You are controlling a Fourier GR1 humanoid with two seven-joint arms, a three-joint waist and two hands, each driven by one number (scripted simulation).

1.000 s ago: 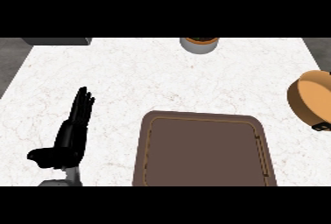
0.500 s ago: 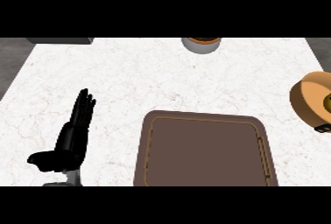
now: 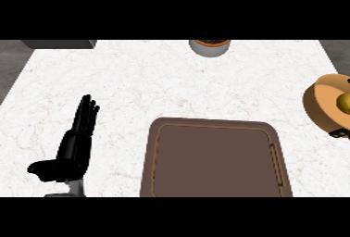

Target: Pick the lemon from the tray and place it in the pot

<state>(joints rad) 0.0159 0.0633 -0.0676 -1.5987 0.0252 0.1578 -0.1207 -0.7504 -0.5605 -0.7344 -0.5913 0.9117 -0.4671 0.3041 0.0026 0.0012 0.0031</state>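
While in round pot [image 3: 318,105] — yellow lemon [image 3: 344,102]

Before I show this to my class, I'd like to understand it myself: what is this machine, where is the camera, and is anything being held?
This is a single picture taken from the robot's head, looking steeply down at a pale marble counter. The black shape at the lower left is the robot's left hand. It is open with straight fingers, resting and holding nothing. The right hand is out of view. A brown tray lies in the middle with nothing on it. At the right edge stands a tan pot, partly cut off by the frame. Something yellowish shows inside it, most likely the lemon. A small grey cup stands at the counter's far edge.
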